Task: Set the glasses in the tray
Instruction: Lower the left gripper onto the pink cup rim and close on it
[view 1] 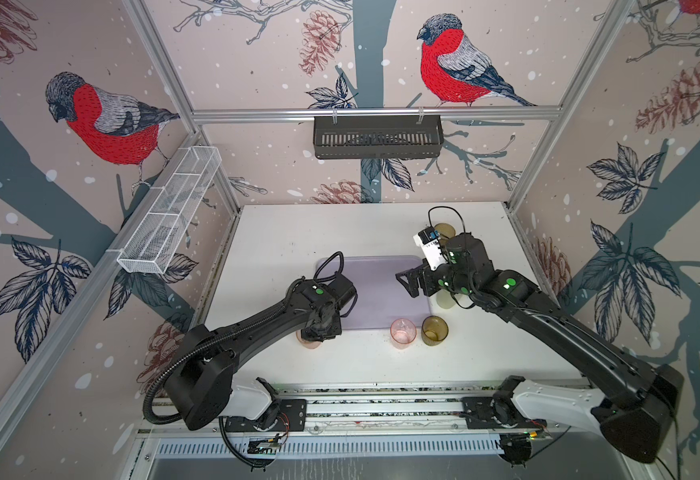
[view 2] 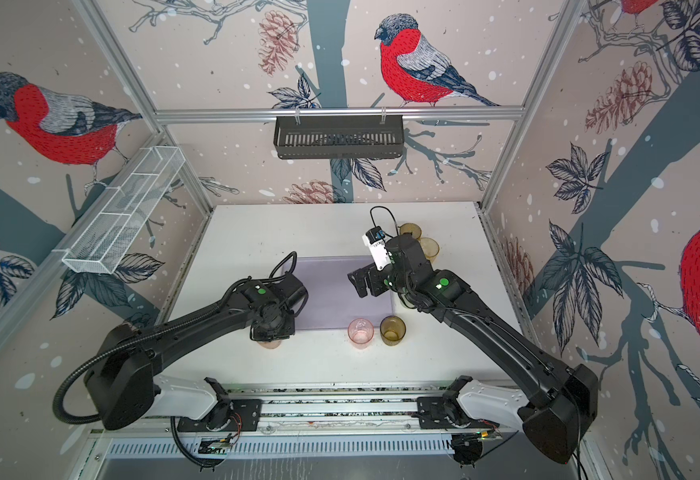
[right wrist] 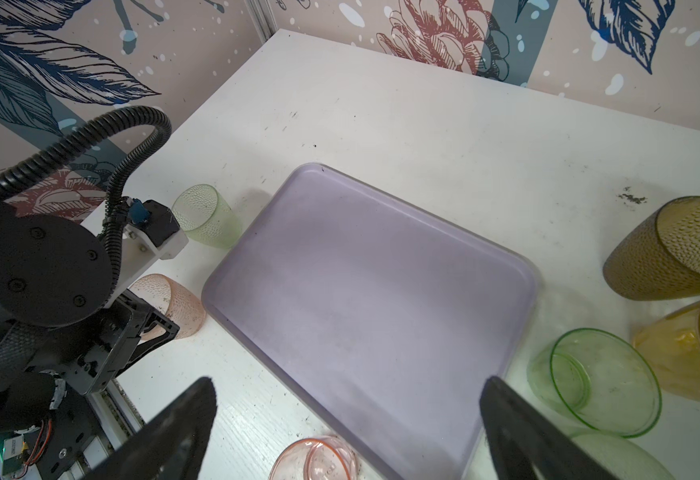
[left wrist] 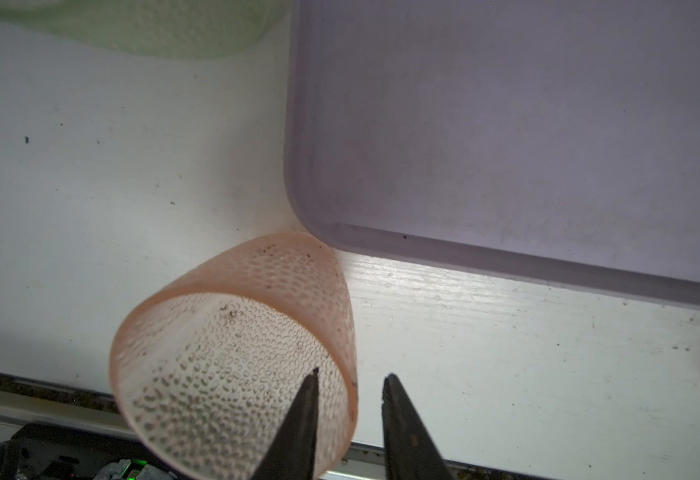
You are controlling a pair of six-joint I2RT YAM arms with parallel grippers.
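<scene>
Bird-and-pinecone wallpaper [view 1: 90, 124] is enclosing a scuffed white surface [view 1: 298, 232]. A smooth lavender tray [view 1: 381, 291], rectangular with rounded corners and a low rim, is lying at its middle. An olive glass [right wrist: 672, 249], an amber glass [right wrist: 693, 349] and a green glass [right wrist: 602, 382], all translucent, are standing on the surface beside it. The right claw [right wrist: 350, 382] is hovering over the tray, spread wide. The left claw [left wrist: 350, 376], jaws narrowly apart, is straddling the wall of a dimpled pink glass [left wrist: 232, 332] just beside the tray's corner.

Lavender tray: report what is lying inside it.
Nothing: the right wrist view shows the tray floor bare. Its nearest corner leaves that picture; in both top views the left arm and right arm cover parts.
</scene>
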